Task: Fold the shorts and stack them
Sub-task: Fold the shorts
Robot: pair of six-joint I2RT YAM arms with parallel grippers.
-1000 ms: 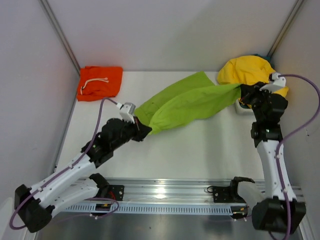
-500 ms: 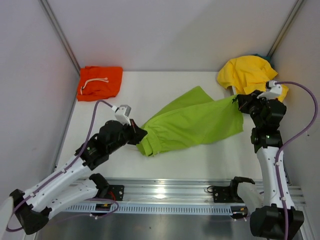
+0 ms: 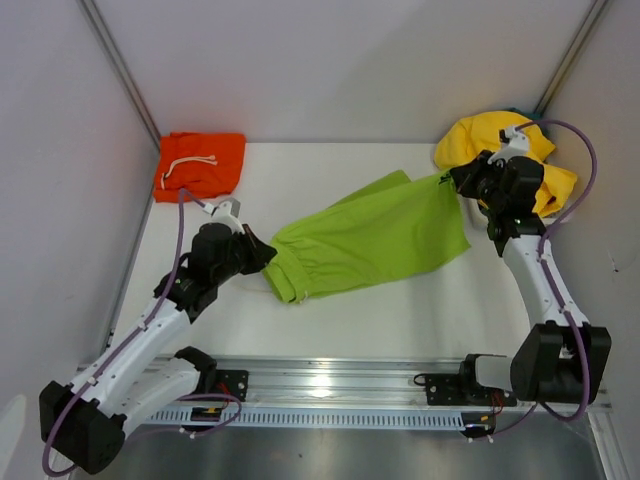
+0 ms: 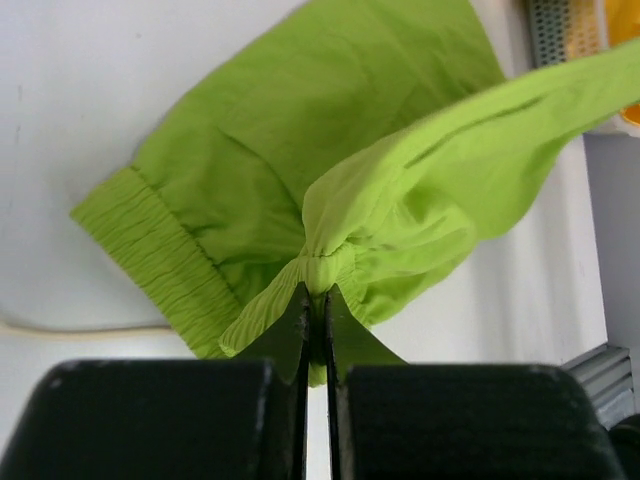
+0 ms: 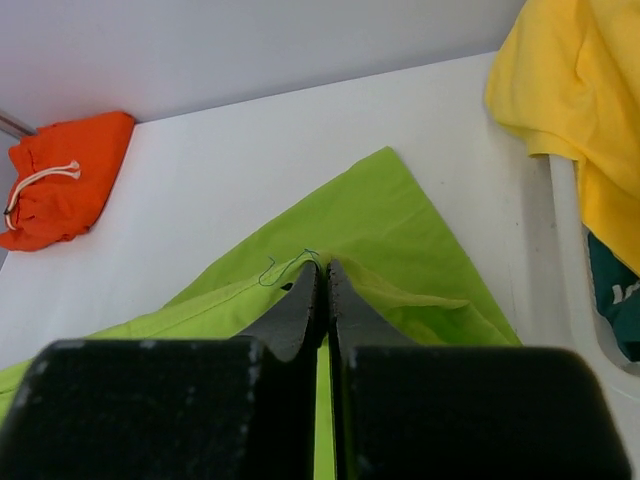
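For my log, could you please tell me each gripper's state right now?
Left gripper: shut on the green shorts.
Right gripper: shut on the green shorts as well.

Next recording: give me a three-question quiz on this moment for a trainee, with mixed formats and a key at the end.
1. True or false: the left gripper and the right gripper are both shut on the lime green shorts.
2. Where do the orange shorts lie? A) at the far left corner of the table; B) under the right arm; C) on top of the lime green pair.
3. Fill in: the yellow garment is heaped at the far ___ corner.
Key: 1 true; 2 A; 3 right.
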